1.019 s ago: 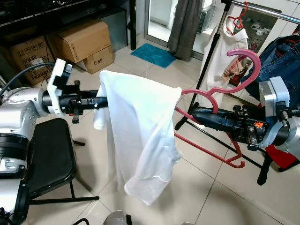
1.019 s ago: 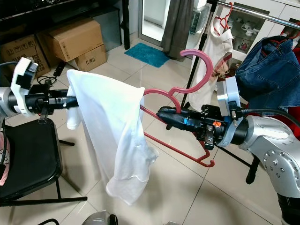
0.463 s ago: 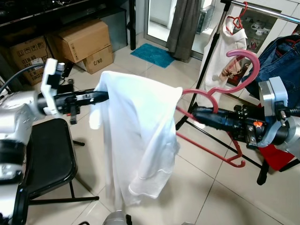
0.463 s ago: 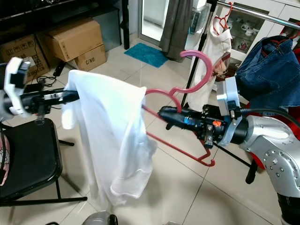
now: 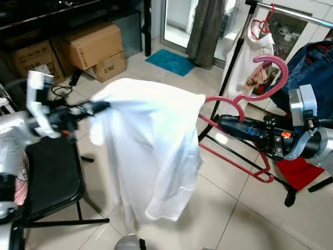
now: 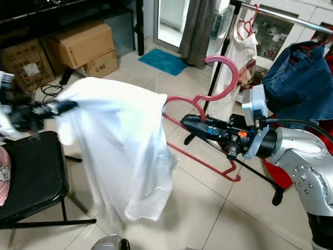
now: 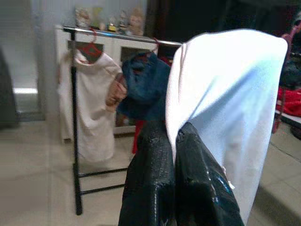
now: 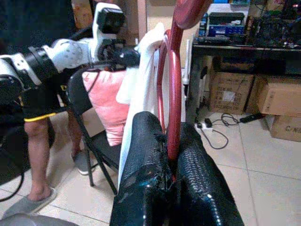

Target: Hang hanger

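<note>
Since a second ago the left gripper point(image 5: 99, 107) has drawn further left, stretching the white shirt point(image 5: 153, 151) wider across the scene; its fingers point(image 7: 155, 179) are pressed together on a fold of the cloth. Nearest, on the left, stands a black chair point(image 5: 52, 179). The shirt drapes over the red hanger point(image 5: 244, 101), which sits mid-scene with its hook up. From the right, the right gripper point(image 5: 225, 123) pinches the hanger's red bar between its fingers point(image 8: 146, 160). Farther right stands the clothes rack point(image 5: 237, 57) with a pale garment point(image 5: 257, 57) and blue jeans point(image 5: 309, 65). Cardboard boxes point(image 5: 96, 47) sit far left.
</note>
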Tool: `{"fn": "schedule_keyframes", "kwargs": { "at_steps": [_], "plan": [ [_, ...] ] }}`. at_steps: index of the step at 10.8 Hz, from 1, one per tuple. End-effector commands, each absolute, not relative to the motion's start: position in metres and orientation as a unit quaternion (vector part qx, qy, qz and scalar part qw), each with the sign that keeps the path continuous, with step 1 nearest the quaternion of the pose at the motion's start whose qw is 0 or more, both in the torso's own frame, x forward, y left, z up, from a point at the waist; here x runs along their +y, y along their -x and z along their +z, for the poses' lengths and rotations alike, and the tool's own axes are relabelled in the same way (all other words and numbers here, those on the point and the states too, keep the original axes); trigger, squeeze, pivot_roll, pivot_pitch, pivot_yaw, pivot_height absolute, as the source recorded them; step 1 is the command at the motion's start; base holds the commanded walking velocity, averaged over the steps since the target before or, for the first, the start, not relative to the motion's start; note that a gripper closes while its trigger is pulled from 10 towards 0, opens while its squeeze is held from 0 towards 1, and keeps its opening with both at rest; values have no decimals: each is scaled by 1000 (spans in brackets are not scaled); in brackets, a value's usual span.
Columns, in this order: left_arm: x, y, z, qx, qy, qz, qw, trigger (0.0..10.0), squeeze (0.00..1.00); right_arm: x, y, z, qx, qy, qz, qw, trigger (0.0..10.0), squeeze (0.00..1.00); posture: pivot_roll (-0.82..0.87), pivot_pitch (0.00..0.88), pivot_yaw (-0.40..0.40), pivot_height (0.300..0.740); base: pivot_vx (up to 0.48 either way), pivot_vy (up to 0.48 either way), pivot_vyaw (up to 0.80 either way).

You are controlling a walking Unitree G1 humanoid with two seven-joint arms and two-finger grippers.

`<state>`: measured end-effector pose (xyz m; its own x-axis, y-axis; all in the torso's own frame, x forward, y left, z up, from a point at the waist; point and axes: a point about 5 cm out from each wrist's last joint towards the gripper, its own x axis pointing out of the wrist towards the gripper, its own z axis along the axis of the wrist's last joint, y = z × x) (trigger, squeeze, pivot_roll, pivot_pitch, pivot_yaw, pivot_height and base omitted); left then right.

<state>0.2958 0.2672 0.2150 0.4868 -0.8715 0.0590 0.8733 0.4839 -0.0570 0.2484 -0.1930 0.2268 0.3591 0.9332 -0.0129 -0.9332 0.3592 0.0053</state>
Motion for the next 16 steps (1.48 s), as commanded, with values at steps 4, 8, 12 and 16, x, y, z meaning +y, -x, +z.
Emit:
{"fn": "schedule_keyframes", "kwargs": {
  "at_steps": [4,8,12,16],
  "plan": [
    [293,-288,229,-39,23,-442,896,0,0,-201,-252,231,-9,12,550,835,10000,0,12,6,-36,740,0,0,0],
    [302,-288,233,-50,24,-401,914,0,0,-203,-253,230,-10,14,544,839,10000,0,13,8,-33,740,0,0,0],
    [295,-292,225,-27,13,-404,914,10000,1000,-202,-254,229,-12,14,543,840,10000,0,13,12,-29,740,0,0,0],
    [317,-286,234,-10,-27,-395,918,10000,1000,-209,-259,225,1,28,509,860,10000,0,28,22,-29,740,0,0,0]
  ]
}}
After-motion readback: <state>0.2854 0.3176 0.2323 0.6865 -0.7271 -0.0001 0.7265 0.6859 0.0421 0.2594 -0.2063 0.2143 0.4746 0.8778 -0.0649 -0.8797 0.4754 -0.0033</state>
